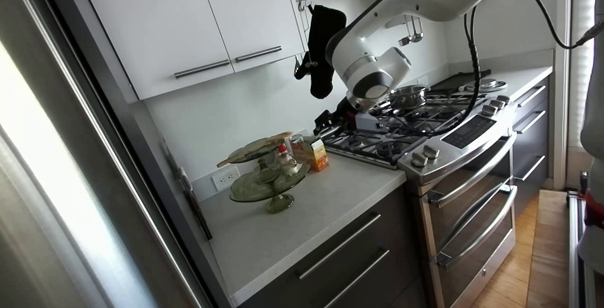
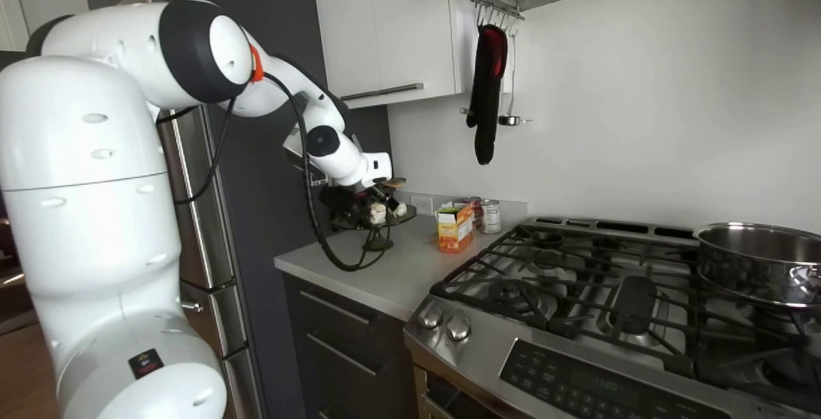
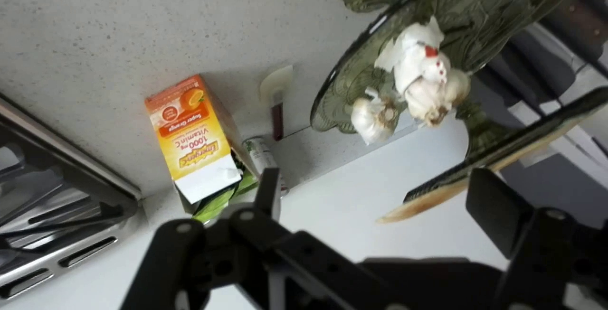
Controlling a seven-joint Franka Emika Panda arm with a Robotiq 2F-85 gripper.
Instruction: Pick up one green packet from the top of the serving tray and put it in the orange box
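The serving tray, an olive-green two-tier glass stand (image 1: 250, 190), stands on the counter; it also shows in an exterior view (image 2: 378, 243) and in the wrist view (image 3: 332, 91). A flat wooden item (image 3: 427, 201) lies on its top plate and sticks out past the rim. No green packet is discernible on the top plate. The orange box (image 3: 194, 129) stands upright with its top open, beside the tray, also in both exterior views (image 1: 320, 159) (image 2: 454, 233). Green packets (image 3: 216, 207) show inside it. My gripper (image 3: 382, 201) is open and empty, near the top plate's level.
Garlic bulbs (image 3: 422, 75) lie on the lower plate. Cans (image 2: 490, 217) and a scraper (image 3: 277, 96) are near the box. The gas stove (image 2: 577, 297) with a steel pot (image 2: 757, 265) adjoins the counter. A black oven mitt (image 1: 325, 53) hangs on the wall beside the upper cabinet (image 1: 188, 25).
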